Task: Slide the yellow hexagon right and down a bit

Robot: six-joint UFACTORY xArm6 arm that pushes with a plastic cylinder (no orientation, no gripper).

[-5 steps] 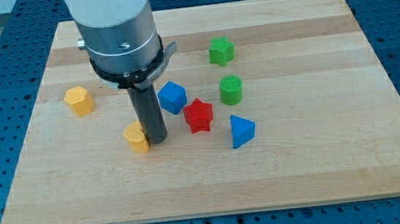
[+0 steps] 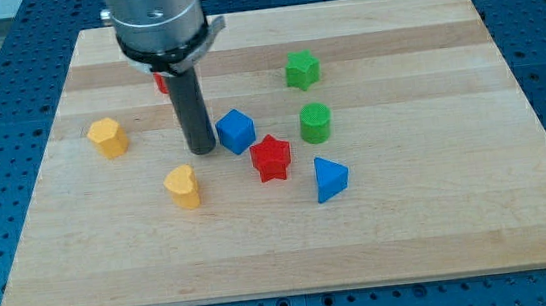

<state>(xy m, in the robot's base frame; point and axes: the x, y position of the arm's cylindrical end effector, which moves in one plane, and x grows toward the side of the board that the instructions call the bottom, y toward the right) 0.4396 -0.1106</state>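
Note:
The yellow hexagon (image 2: pixel 108 137) lies on the wooden board (image 2: pixel 439 207) at the view's left. My tip (image 2: pixel 201 150) rests on the board to the hexagon's right, well apart from it, just left of the blue cube (image 2: pixel 236 131). A yellow heart-shaped block (image 2: pixel 184 187) lies below and left of the tip, apart from it.
A red star (image 2: pixel 271 157), a blue triangular block (image 2: pixel 330 178), a green cylinder (image 2: pixel 315 122) and a green star-like block (image 2: pixel 301 70) lie right of the tip. A red block (image 2: pixel 161 82) shows partly behind the rod.
My tip has moved toward the view's top, away from the yellow heart, to beside the blue cube. The heart shifted slightly left. A red block now shows behind the rod.

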